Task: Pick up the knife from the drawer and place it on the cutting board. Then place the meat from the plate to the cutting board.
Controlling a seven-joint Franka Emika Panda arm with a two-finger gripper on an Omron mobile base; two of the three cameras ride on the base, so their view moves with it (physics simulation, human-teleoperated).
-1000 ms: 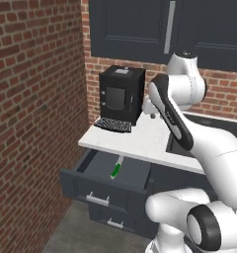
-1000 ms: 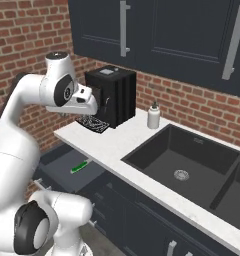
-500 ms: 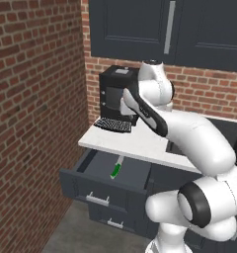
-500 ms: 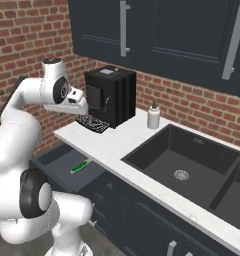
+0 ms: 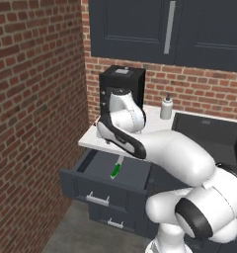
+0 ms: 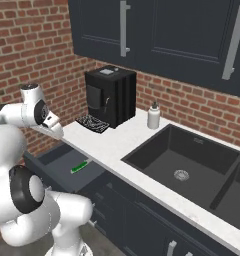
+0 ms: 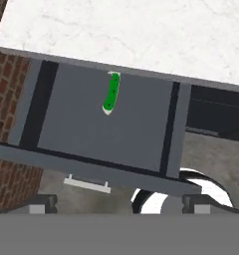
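Below the hand, the green-handled knife [image 7: 111,93] lies in the open drawer [image 7: 96,119], blade tucked under the worktop [image 7: 141,35]; wide-apart jaws should straddle the handle crosswise.

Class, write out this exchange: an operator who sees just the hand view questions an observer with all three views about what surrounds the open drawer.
Operator: I see the knife lying in the drawer. What stands on the counter above it?
Observer: A black coffee machine, back against the brick wall.
Operator: Anything beside the machine?
Observer: A small white bottle, standing upright to its right.
Operator: And further right?
Observer: A dark sink set into the counter.
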